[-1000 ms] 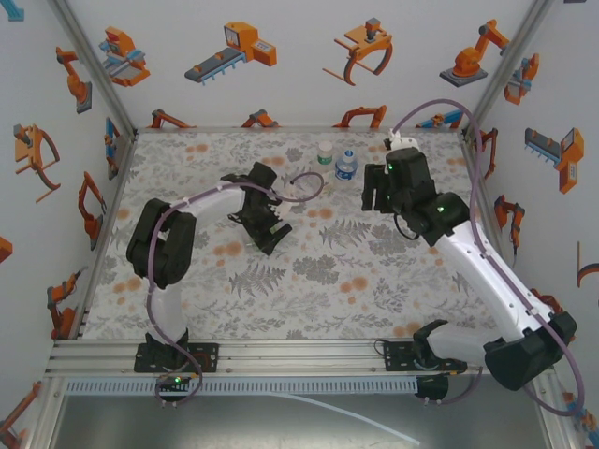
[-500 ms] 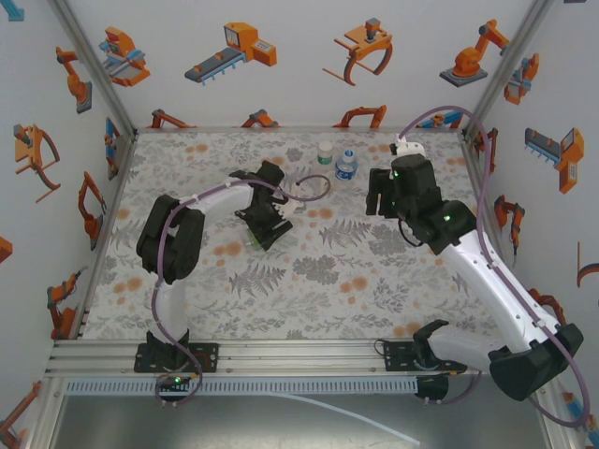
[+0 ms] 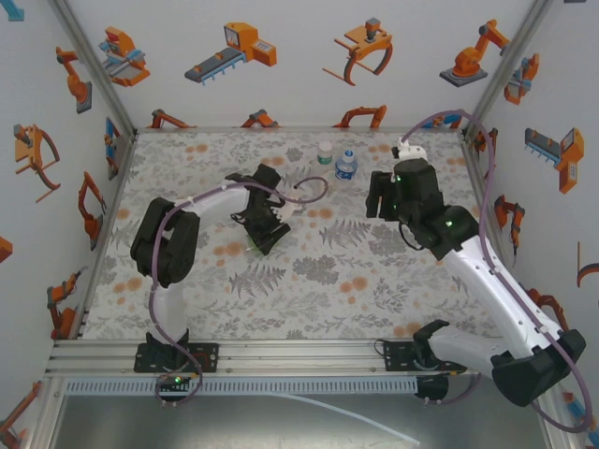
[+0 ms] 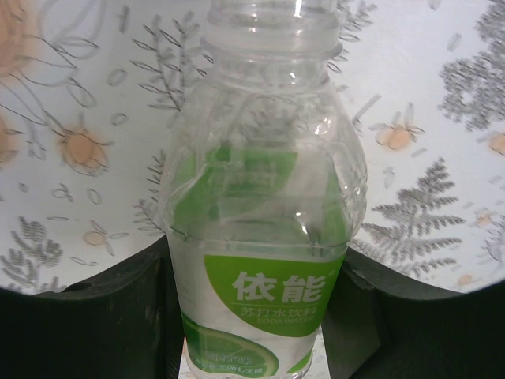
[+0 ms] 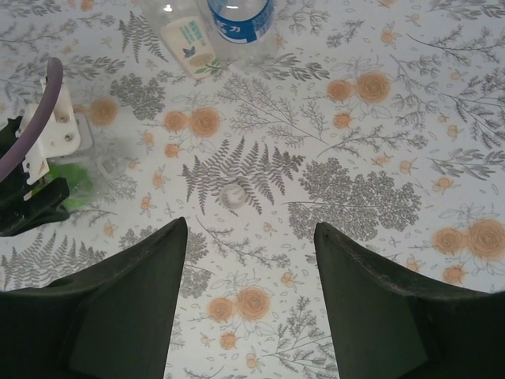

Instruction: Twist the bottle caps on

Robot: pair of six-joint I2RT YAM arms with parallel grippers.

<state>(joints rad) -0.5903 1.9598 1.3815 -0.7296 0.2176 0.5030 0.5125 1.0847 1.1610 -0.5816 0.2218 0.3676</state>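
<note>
A clear bottle with a green-and-white label [image 4: 264,260] lies low over the cloth with its neck open and no cap on it. My left gripper [image 4: 260,332] is shut on its labelled body, a dark finger pressed against each side. From above, the left gripper [image 3: 261,232] sits left of the table's centre. My right gripper [image 5: 249,225] hangs open above the cloth, nothing between its fingers. A small whitish bottle cap [image 5: 234,195] lies on the cloth just beyond its fingertips. From above, the right gripper [image 3: 377,206] is at the back right.
Two more bottles stand at the back of the table, one with a blue label [image 5: 241,20] [image 3: 346,166] and one with a pale label [image 5: 188,35] [image 3: 325,152]. The patterned cloth [image 3: 309,281] is walled in on three sides.
My left gripper's jaws have closed onto the green-labelled bottle and its wrist has shifted slightly. The right arm has drifted a little to the right, its jaws still apart.
</note>
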